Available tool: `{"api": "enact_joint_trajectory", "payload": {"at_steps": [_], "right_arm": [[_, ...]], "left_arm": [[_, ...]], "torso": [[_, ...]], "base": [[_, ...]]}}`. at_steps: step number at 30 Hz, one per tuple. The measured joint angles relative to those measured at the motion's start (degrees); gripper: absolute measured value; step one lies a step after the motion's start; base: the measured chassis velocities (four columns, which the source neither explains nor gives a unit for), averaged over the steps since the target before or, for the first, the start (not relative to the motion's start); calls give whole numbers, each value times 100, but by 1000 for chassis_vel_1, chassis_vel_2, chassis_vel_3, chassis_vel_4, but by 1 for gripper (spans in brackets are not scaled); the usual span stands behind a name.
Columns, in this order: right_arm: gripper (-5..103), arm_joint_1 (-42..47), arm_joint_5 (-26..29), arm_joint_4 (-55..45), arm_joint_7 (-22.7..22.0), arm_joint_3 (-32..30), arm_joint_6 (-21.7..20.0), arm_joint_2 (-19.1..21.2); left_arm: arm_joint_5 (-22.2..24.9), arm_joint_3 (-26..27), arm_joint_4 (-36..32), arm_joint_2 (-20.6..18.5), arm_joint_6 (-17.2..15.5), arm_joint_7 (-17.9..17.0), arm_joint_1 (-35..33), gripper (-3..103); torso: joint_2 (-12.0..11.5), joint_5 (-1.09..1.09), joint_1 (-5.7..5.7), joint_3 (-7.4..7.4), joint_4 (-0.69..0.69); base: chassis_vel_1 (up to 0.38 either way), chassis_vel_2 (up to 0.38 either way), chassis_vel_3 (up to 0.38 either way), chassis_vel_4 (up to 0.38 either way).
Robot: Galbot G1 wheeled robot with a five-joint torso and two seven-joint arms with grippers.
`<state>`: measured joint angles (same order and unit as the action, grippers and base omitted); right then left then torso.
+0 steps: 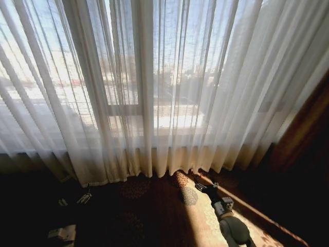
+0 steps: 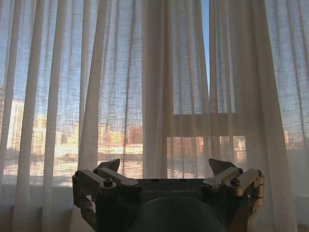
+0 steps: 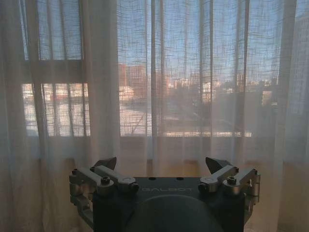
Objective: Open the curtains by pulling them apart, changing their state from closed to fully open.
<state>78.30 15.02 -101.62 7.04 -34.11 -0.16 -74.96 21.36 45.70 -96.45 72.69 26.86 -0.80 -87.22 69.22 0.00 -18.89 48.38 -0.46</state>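
Curtains (image 1: 154,87) hang closed across the whole window, pleats reaching the floor, with only a thin slit of bare sky showing between the panels in the left wrist view. Low in shadow, the left end effector (image 2: 166,169) faces the fabric with its fingers spread apart, gripping nothing and not touching cloth. Across on the sunlit carpet (image 1: 205,216), the right end effector (image 3: 164,166) is likewise spread wide and empty, short of the hem. Judging from here, the sheer weave could slip from a shallow pinch, or a pull on one pleat alone could bunch the panel instead of sliding it. "GALBOT" is embossed on both wrist housings.
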Motion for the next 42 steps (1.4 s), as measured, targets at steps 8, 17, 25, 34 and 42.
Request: {"api": "enact_joint_trajectory", "payload": {"at_steps": [8,17,25,34,42], "right_arm": [[100,-42,73,34,148,-9,126,75],[100,-54,105,36,185,-23,126,111],[100,-41,96,6,278,-15,122,89],[100,-78,71,27,281,-6,94,61],[100,-129,130,56,282,12,205,35]], "left_arm": [[0,0,0,0,0,0,-1,100],[0,0,0,0,0,0,-1,100],[0,1,0,0,0,-1,1,100],[0,0,0,0,0,-1,1,100],[0,0,0,0,0,0,-1,100]], "torso": [[0,0,1,0,0],[1,0,3,-1,0],[0,0,-2,0,1],[-1,3,-1,0,-1],[2,-5,2,-2,1]], "base": [[0,0,0,0],[-79,86,75,-82],[-203,267,197,-261],[-299,334,297,-329],[-338,386,349,-401]]}}
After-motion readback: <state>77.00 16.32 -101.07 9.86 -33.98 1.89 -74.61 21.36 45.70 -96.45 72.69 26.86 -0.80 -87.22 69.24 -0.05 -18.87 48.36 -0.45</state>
